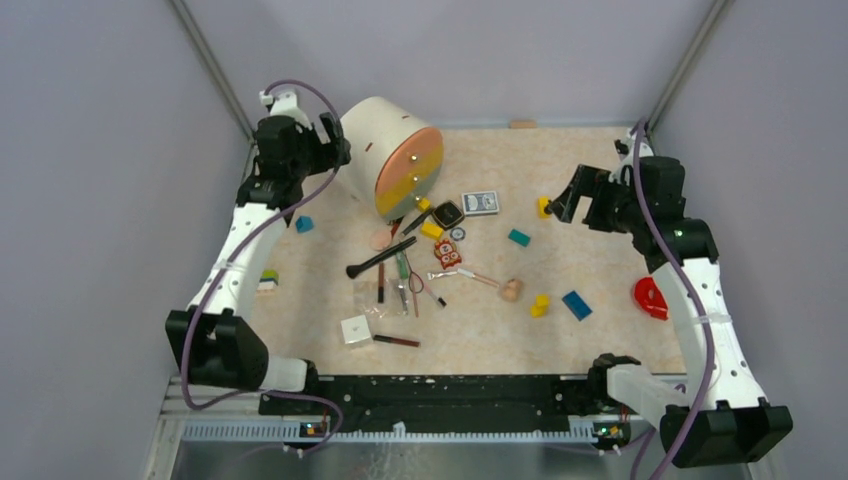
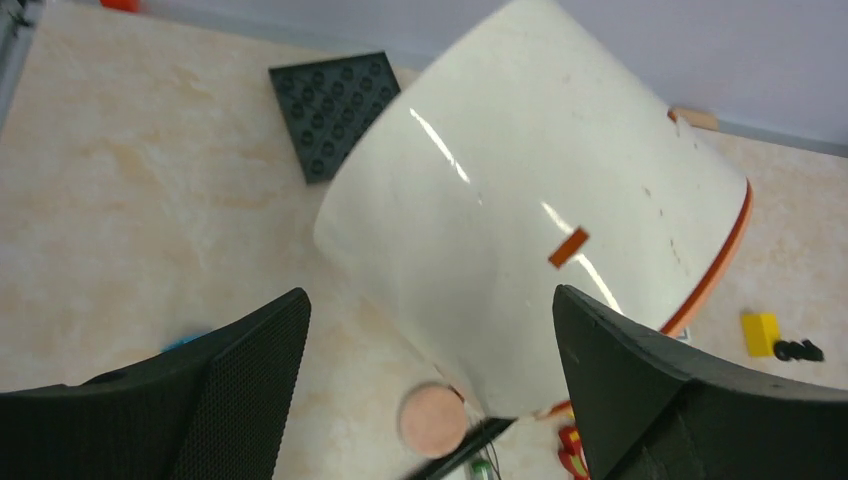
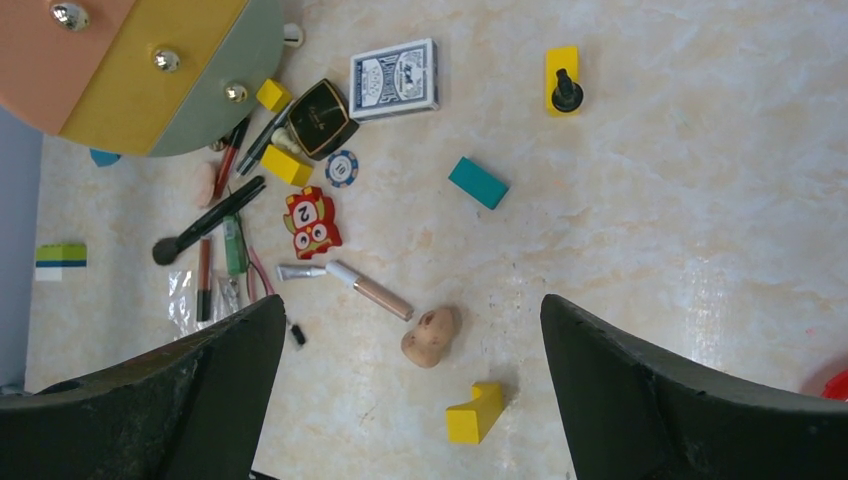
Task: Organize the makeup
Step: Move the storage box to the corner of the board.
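- Left fingers [image 2: 230,400] spread wide, empty, above the white drum [image 2: 530,200].
- Right fingers [image 3: 650,400] spread wide, empty.
- Black compact [image 3: 322,118] lies just beside the drum; the nearby red owl tile [image 3: 310,222] reads "2".

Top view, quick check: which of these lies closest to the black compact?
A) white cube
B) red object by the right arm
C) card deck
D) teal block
C: the card deck lies just to the right of the compact, while the teal block sits farther off and the other two are farther still.
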Available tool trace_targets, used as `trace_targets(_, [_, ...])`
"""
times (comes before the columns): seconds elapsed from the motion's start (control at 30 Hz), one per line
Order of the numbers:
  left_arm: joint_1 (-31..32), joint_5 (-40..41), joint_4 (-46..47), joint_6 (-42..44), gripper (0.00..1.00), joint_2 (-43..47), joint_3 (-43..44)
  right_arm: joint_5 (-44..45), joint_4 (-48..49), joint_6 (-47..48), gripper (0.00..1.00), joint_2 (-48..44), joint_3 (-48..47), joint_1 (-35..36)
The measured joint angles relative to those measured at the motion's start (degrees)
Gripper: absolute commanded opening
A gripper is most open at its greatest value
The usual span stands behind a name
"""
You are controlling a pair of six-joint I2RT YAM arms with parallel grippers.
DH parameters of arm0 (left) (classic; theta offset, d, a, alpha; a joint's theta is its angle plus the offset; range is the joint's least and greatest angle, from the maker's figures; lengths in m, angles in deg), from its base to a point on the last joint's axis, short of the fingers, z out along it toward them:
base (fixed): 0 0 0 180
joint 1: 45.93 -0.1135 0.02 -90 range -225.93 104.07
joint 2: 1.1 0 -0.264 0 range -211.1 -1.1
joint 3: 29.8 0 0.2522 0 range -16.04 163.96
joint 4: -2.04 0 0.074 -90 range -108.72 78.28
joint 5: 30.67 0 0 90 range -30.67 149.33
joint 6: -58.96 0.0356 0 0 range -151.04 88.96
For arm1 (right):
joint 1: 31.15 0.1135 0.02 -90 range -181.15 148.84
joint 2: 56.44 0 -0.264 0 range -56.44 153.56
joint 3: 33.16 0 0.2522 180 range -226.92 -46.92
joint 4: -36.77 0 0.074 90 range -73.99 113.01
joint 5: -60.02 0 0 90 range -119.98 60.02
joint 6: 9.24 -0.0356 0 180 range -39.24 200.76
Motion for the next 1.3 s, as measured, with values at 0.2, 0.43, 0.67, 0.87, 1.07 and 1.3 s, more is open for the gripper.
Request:
trace_targets(0.2, [-0.02,-4.07,0.70,-4.46,0.84,7.19,-10.27,-0.57,0.63,-0.02,0.96,1.62,0.28,0.00])
trace_targets(0.43, [-0.07,-6.27,3.76,-5.55,0.86,3.80,-11.17,-1.66,2.01,-0.55,0.95,1.66,1.01,0.00])
trace_targets(0.67, [-2.12,-11.65,8.59,-6.10,0.84,-9.66,-2.19,-2.75,3.45,-1.60,0.94,1.66,3.26,0.00])
trace_targets(0.87, [-2.19,-13.35,8.90,-4.81,0.89,-14.27,4.22,-3.85,5.88,-2.97,0.93,1.60,5.16,0.00])
trace_targets(1.07, [-2.19,-11.37,8.04,-4.13,0.86,-9.09,-0.74,-3.96,9.49,-4.24,0.92,0.81,8.96,0.00])
trace_targets(1.3, [-1.92,-13.51,8.68,-5.49,0.85,-0.52,-8.46,-4.55,11.65,-5.09,0.91,0.57,9.64,0.00])
